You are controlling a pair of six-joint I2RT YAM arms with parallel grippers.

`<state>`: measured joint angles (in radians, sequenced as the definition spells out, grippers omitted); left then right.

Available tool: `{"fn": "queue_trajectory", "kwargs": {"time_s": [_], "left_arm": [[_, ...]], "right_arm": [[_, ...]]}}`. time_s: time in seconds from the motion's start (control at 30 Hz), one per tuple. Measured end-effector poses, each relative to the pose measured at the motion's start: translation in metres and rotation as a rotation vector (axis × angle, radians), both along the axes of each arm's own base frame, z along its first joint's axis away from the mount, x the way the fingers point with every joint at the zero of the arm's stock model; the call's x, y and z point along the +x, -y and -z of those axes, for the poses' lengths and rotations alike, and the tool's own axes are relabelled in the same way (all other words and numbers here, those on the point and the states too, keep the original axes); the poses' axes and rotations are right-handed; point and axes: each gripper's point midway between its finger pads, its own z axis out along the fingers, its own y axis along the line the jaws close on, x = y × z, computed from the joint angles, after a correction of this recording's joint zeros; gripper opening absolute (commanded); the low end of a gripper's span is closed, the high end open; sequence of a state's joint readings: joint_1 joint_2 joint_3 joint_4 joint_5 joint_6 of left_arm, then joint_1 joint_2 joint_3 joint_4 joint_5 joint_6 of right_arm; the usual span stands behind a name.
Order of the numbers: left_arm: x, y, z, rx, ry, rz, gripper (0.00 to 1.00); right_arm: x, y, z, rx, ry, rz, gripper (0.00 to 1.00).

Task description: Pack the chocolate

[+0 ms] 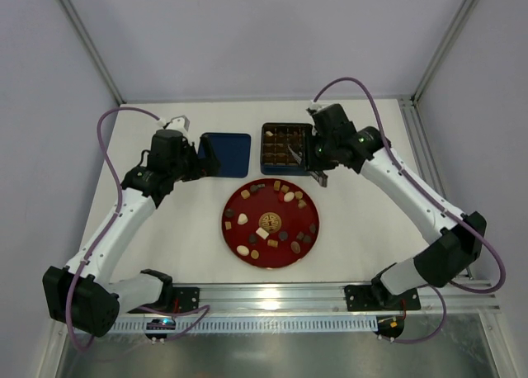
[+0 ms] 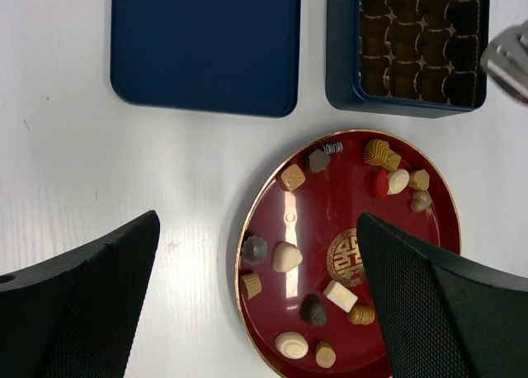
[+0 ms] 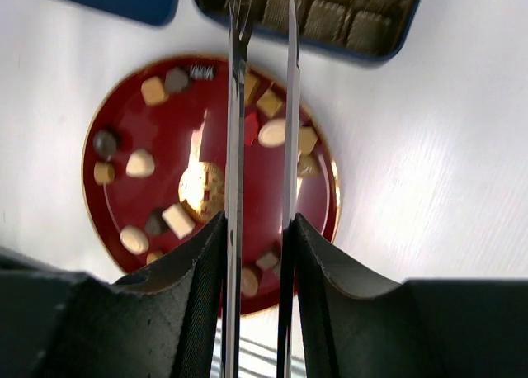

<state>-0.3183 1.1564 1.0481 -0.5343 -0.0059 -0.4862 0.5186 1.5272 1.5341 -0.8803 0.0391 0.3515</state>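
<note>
L gripper [image 2: 257, 225] first: jaws spread as wide as they go, nothing in them, hanging over the white table [image 2: 66, 163] by the lid's left edge. Next over, 1 dark-blue lid [image 2: 206, 44], flat on the table at the back.

Then the chocolate [image 2: 286, 257]: afaict it's nearly all on 1 round red plate [image 2: 322, 221] w/ a gold emblem [image 2: 346, 258] in the middle, on the near side of the lid and tin. Bite-size bits, mixed: cream-white ovals and a dome, a white block, tan squares and lil cups, a ridged tan one, dark grey-brown lumps, one red piece, plus one tiny striped one. I count approx 22, spread out, none stacked. Can't be exact bc my fingers cover some.

Just beside the lid on the right: 1 dark-blue square tin [image 2: 342, 48] w/ a brown gridded insert [image 2: 412, 40]. There's a cream-white piece in the back-left cell.

R gripper [image 3: 258, 221]: closed narrow on 1 pair of thin metal tongs [image 3: 234, 106], blades running across the plate up to the tin.
</note>
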Motion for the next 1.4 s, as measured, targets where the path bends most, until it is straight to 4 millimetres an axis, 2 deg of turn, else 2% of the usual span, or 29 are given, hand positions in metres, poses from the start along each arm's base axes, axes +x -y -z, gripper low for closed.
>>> {"fn": "queue_trajectory", "kwargs": {"time_s": [0.1,0.23,0.4,0.77,1.4], "left_arm": [[0.0,0.0,0.0,0.0,-0.001,0.001,1.0],[0.0,0.0,0.0,0.0,0.0,0.0,1.0],[0.0,0.0,0.0,0.0,0.0,0.0,1.0],[0.0,0.0,0.0,0.0,0.0,0.0,1.0],[0.0,0.0,0.0,0.0,0.0,0.001,1.0]], "right_arm": [[-0.038,-0.014,0.005,0.009,-0.02,-0.056,0.39],[-0.077,-0.035,0.03,-0.001,-0.091,-0.116,0.39],[-0.106,-0.04,0.064,-0.037,-0.183,-0.131,0.39],[-0.106,-0.044,0.071,-0.031,-0.192,-0.103,0.4],[-0.11,-0.038,0.09,-0.068,-0.225,-0.079,0.4]]}}
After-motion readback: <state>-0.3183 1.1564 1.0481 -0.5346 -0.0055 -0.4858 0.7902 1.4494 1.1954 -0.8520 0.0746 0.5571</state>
